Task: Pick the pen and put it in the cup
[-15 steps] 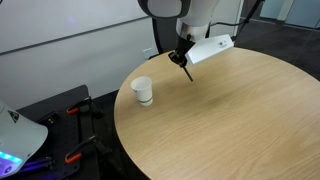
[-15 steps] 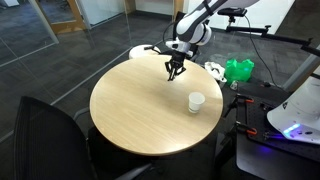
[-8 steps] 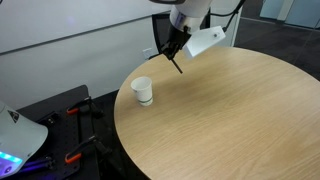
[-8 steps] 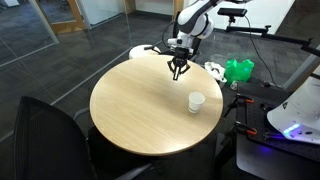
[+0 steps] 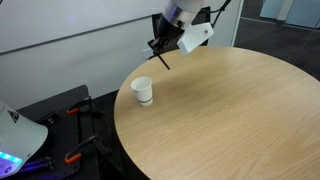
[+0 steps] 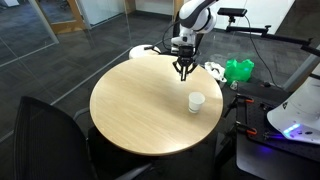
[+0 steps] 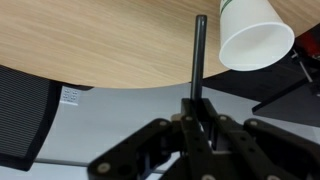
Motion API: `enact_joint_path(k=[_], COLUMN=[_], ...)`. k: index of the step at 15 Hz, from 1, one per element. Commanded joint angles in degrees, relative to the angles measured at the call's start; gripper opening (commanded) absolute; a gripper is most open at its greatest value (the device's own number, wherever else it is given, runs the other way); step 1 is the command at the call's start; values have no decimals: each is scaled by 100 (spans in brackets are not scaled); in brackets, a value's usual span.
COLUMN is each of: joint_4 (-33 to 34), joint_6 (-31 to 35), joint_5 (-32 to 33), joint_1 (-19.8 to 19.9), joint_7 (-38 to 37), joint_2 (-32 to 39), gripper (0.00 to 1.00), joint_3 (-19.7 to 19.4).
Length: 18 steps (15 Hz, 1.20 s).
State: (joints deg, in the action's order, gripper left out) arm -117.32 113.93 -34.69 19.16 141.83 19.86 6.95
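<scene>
My gripper (image 5: 160, 47) is shut on the dark pen (image 5: 162, 58) and holds it in the air above the round wooden table (image 5: 240, 120), the pen hanging point down. In the wrist view the pen (image 7: 198, 55) sticks out from between the closed fingers (image 7: 197, 108) toward the white cup (image 7: 255, 40). The cup (image 5: 143, 91) stands upright near the table edge, below and to the side of the gripper. In an exterior view the gripper (image 6: 184, 68) hangs above the far part of the table, the cup (image 6: 196, 102) nearer the edge.
A dark chair (image 6: 50, 140) stands by the table. A green bag (image 6: 238, 70) and cables lie on the floor beyond the table. A white and black device with red clamps (image 5: 30, 135) sits beside the table near the cup.
The gripper with the pen has moved up and across the table toward the cup's side; the cup has not moved.
</scene>
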Motion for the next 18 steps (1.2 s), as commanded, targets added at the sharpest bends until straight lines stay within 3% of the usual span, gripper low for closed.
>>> enact_joint_path(k=[1,7,8,12,13,14,18], joint_4=[-165,-300,-254,-321,-166,-172,-172], joint_6=[-432,-906,-922,-1178,-964,-978,-973], joint_5=[-105,-78,94,170,79,80,80], joint_1=[-242,-395,119,493,259,289,285], joint_7=[466,935,703,734,734,733,733], joint_2=[-204,-236,-243,-280,-43,-44,-1], gripper=[3,3,3,3,3,13,13], joint_3=[-256,-436,186,626,424,459,445])
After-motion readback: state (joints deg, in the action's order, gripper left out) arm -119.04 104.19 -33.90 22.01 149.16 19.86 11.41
